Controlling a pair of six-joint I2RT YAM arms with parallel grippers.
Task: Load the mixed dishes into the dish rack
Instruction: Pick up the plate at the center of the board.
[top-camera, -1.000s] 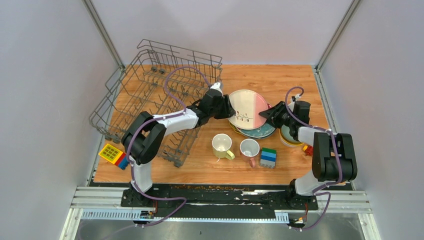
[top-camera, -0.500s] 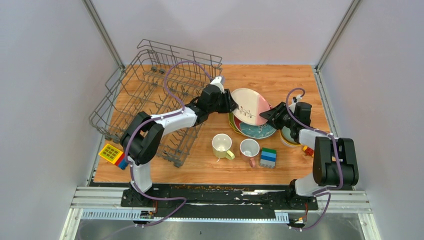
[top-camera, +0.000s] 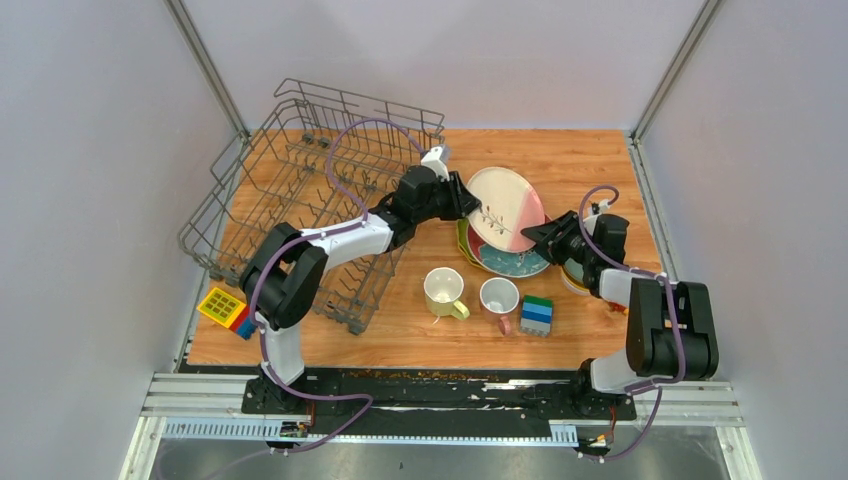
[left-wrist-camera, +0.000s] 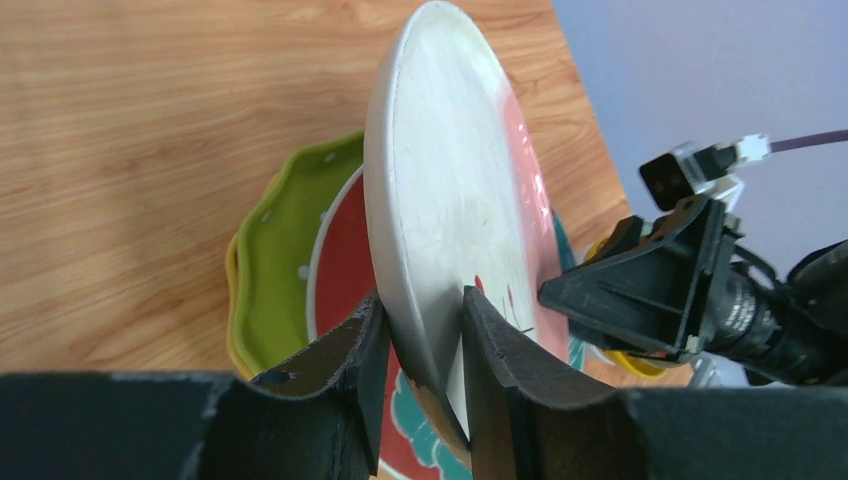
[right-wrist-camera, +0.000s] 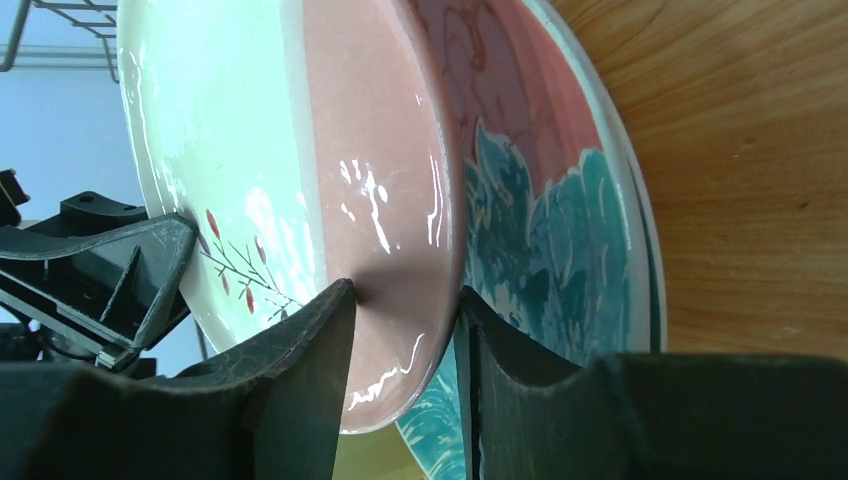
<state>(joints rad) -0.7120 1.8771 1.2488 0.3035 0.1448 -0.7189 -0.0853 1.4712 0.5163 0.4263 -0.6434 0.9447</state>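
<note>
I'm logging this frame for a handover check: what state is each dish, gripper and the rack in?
white-pink plate: tipped up on edge, held by the left gripper only.
left gripper: shut on its rim.
right gripper: part open around its opposite rim.
patterned plate: flat, on the scalloped plate.
pale yellow mug: upright.
pink-handled mug: upright.
dish rack: no dishes in it.

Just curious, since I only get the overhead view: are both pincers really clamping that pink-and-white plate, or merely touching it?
Observer: The left wrist view shows the left pincer astride the rim of the white-pink plate, one finger on each face.
Operator: And the right one?
Observer: Its own camera shows the right pincer part open around the pink edge, not clamping it.
Operator: What's underneath?
Observer: A scalloped yellow-green dish with white dots, holding a red-and-teal plate.
</note>
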